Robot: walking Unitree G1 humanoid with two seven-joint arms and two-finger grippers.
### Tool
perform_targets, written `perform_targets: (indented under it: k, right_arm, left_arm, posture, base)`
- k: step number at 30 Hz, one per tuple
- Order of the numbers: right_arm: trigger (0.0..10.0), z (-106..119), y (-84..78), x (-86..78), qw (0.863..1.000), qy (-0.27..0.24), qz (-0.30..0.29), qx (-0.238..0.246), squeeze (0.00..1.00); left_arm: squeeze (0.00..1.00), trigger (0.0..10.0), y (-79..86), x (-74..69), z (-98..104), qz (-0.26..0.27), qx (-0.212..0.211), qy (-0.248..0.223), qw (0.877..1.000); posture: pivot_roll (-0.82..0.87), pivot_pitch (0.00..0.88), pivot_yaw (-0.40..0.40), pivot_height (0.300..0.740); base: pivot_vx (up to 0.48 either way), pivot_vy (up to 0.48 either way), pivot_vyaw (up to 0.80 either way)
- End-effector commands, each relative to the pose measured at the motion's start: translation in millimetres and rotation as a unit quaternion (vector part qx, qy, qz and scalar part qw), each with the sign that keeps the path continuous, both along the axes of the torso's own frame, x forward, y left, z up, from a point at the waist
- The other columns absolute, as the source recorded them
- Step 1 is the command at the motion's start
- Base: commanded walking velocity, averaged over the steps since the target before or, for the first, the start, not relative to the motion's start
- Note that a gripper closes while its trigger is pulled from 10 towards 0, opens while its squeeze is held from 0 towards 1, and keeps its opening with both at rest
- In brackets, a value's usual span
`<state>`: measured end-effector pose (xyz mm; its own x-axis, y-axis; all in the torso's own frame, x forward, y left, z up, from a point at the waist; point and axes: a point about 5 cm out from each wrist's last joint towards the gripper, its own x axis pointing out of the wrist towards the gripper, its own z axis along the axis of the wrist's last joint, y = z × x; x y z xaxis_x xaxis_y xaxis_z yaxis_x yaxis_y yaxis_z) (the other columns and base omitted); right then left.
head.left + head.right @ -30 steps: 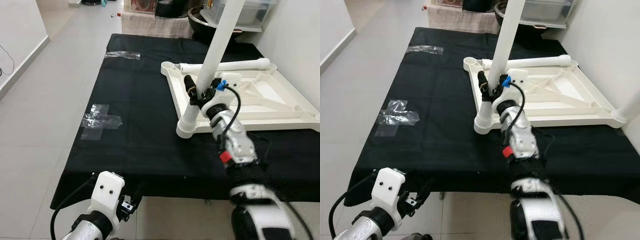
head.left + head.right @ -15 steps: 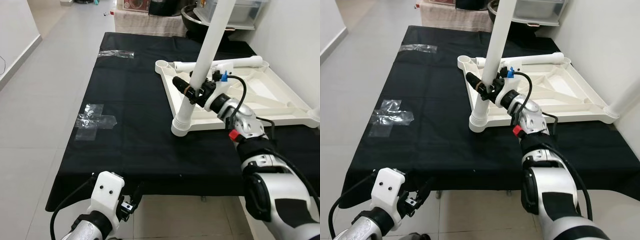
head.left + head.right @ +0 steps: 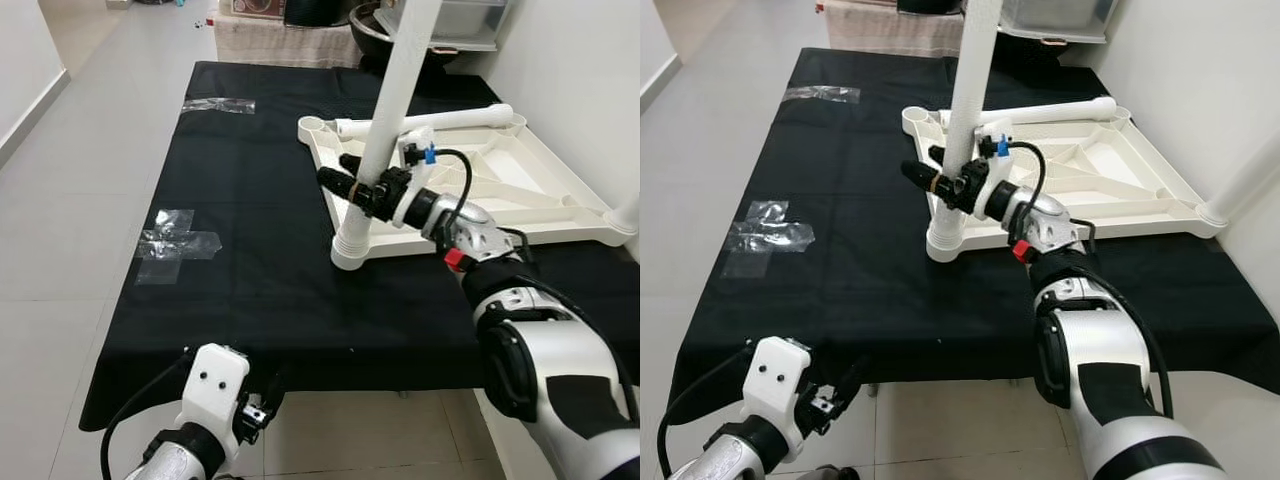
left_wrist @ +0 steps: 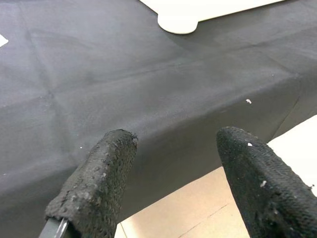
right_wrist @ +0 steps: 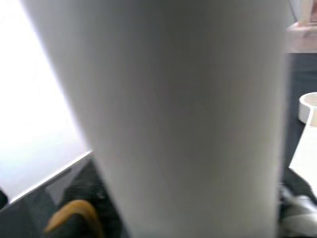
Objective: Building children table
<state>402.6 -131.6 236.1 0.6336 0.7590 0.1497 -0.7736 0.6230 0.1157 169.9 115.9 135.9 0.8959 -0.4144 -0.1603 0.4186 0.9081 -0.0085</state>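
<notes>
Now right gripper reaches sideways, jaws clamping upright table leg; left gripper hangs, jaws wide.

Upright leg's top cut off

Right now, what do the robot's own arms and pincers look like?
The right arm is silver and black, with a red tab, a blue plug and a looping black cable. The left arm ends in a white block with a black cable. Fingers are long, black and rough-textured.
</notes>
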Motion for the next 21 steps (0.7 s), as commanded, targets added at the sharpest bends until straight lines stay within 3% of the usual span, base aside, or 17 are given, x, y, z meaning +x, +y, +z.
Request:
perform_targets:
  k: [1,7,9,10,11,13,15,17,18,19,20,21]
  right_arm:
    - [0.0,2.9,4.6,1.3,1.0,-0.008,-0.008,0.013,0.0]
    - [0.0,-9.8,1.7,1.2,0.998,-0.016,-0.068,0.006,0.0]
    - [0.0,-10.7,-1.8,3.6,0.992,-0.016,-0.123,0.004,0.0]
    - [0.0,-10.7,-1.8,3.6,0.992,-0.016,-0.123,0.004,0.0]
    - [0.0,-12.5,-4.0,5.0,0.985,-0.014,-0.174,-0.005,0.0]
    - [0.0,-12.5,-4.0,5.0,0.985,-0.014,-0.174,-0.005,0.0]
    - [0.0,-26.2,-7.5,1.4,0.947,0.001,-0.319,-0.024,0.0]
    - [0.0,-40.4,-8.7,-16.5,0.889,0.022,-0.456,-0.02,0.0]
    - [0.0,-40.4,-8.7,-16.5,0.889,0.022,-0.456,-0.02,0.0]
    - [0.0,-43.7,-7.4,-25.6,0.868,0.029,-0.495,-0.012,0.0]
    - [0.0,-43.7,-7.4,-25.6,0.868,0.029,-0.495,-0.012,0.0]
    - [0.0,-46.2,-4.0,-33.6,0.85,0.037,-0.525,0.001,0.0]
  left_arm:
    - [0.0,10.0,-1.1,-2.6,-0.5,-0.001,0.002,0.003,1.0]
    - [0.0,10.0,-2.0,-1.4,-1.5,-0.003,0.0,0.003,1.0]
    - [0.0,10.0,-2.3,-1.2,-1.7,-0.004,0.0,0.002,1.0]
    - [0.0,10.0,-2.3,-1.2,-1.7,-0.004,0.0,0.002,1.0]
    - [0.0,10.0,-2.3,-1.1,-1.8,-0.004,0.0,0.002,1.0]
    - [0.0,10.0,-2.3,-1.1,-1.8,-0.004,0.0,0.002,1.0]
    - [0.0,10.0,-2.0,-0.3,-2.7,-0.004,0.0,0.001,1.0]
    - [0.0,10.0,-2.8,0.4,-3.0,-0.007,0.0,0.0,1.0]
    - [0.0,10.0,-2.8,0.4,-3.0,-0.007,0.0,0.0,1.0]
    - [0.0,10.0,-3.0,0.6,-3.0,-0.008,0.0,0.0,1.0]
    - [0.0,10.0,-3.0,0.6,-3.0,-0.008,0.0,0.0,1.0]
    - [0.0,10.0,-3.0,0.7,-3.0,-0.008,0.0,0.0,1.0]
  posture:
    - [0.17,0.15,-0.123,0.74]
    - [0.17,0.14,-0.126,0.74]
    - [0.17,0.137,-0.129,0.74]
    - [0.17,0.137,-0.129,0.74]
    - [0.16,0.132,-0.127,0.74]
    - [0.16,0.132,-0.127,0.74]
    - [0.14,0.119,-0.122,0.74]
    - [0.15,0.115,-0.125,0.74]
    - [0.15,0.115,-0.125,0.74]
    - [0.15,0.115,-0.125,0.74]
    - [0.15,0.115,-0.125,0.74]
    - [0.15,0.117,-0.125,0.74]
  base:
    - [0.0,0.0,0.0]
    - [0.0,0.0,0.0]
    - [0.0,0.0,0.0]
    - [0.0,0.0,0.0]
    - [0.0,0.0,0.0]
    - [0.0,0.0,0.0]
    - [0.0,0.0,0.0]
    - [0.0,0.0,0.0]
    - [0.0,0.0,0.0]
    - [0.0,0.0,0.0]
    - [0.0,0.0,0.0]
    - [0.0,0.0,0.0]
